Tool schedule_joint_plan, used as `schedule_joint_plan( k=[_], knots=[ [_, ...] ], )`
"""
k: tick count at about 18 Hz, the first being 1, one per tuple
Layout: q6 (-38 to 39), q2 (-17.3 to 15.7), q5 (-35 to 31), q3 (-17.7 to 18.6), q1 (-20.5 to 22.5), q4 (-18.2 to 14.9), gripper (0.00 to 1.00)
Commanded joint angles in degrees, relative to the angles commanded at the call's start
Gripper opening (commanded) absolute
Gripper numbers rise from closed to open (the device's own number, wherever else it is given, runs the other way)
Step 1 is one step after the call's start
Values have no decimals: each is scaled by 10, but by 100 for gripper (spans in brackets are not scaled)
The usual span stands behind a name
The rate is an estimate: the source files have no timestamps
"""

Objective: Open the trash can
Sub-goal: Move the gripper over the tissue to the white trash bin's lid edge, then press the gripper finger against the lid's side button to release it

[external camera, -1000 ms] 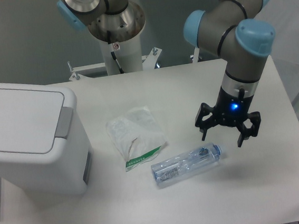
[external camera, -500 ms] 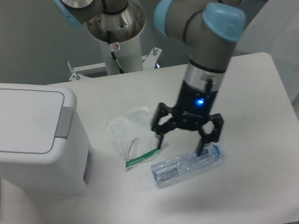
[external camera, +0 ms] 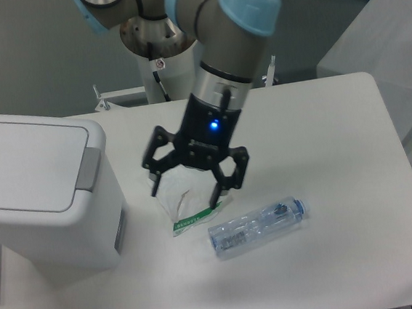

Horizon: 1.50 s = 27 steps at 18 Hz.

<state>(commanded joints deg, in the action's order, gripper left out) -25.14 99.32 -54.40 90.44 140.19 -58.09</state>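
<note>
My hand (external camera: 197, 179) is at centre frame, fingers spread wide, nothing held, hanging over the crumpled plastic bag (external camera: 187, 188) on the surface (external camera: 337, 149). The trash can (external camera: 38, 189) sits at the left edge of the frame, lid flat and shut, not yet opened. What matters: the grey push tab (external camera: 87, 168) is on the can's right side, the side facing me, left of my hand and slightly up-frame. The tab's long axis runs roughly top to bottom in the frame, along the lid's right edge. So the move I'd judge next is a leftward traverse, then press down on the tab. The plastic bottle (external camera: 258, 227) lies lower right of my hand, away from that path. The bag is beneath me; it shouldn't matter if I stay high.
</note>
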Motion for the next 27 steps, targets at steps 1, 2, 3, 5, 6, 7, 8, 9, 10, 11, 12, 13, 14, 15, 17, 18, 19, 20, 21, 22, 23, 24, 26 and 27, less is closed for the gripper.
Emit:
schedule_joint_plan(
  k=[1, 2, 3, 5, 6, 7, 8, 9, 10, 11, 12, 13, 14, 15, 17, 18, 19, 20, 21, 22, 23, 24, 26, 27],
  knots=[
    [1, 0, 0, 0, -4, 1, 100],
    [2, -1, 0, 1, -5, 1, 100],
    [2, -2, 1, 1, -6, 0, 100],
    [3, -4, 3, 2, -7, -1, 100],
    [3, -8, 3, 5, -11, -1, 100],
    [2, -11, 1, 12, -12, 0, 100],
    [2, -17, 1, 19, -12, 0, 100],
    [2, -20, 1, 24, -12, 0, 100],
    [2, -24, 1, 29, -13, 0, 100],
    [2, -28, 1, 34, -13, 0, 100],
    [1, -31, 0, 40, -13, 0, 100],
    [2, -33, 0, 42, -13, 0, 100],
    [3, -34, 0, 42, -14, 0, 100],
    [2, -34, 0, 45, -17, 0, 100],
    [2, -33, -1, 46, -18, 0, 100],
    [3, -33, -1, 47, -19, 0, 100],
    [3, -33, -1, 48, -19, 0, 100],
    [3, -33, -1, 49, -24, 0, 100],
    [3, -33, -3, 49, -33, 0, 100],
    [3, -33, -3, 54, -39, 0, 100],
    [3, -33, -3, 58, -40, 1, 100],
    [4, -33, -1, 58, -47, 0, 100],
    [19, -35, -3, 58, -54, 1, 100],
    [23, -36, -3, 58, -54, 0, 100]
  ],
)
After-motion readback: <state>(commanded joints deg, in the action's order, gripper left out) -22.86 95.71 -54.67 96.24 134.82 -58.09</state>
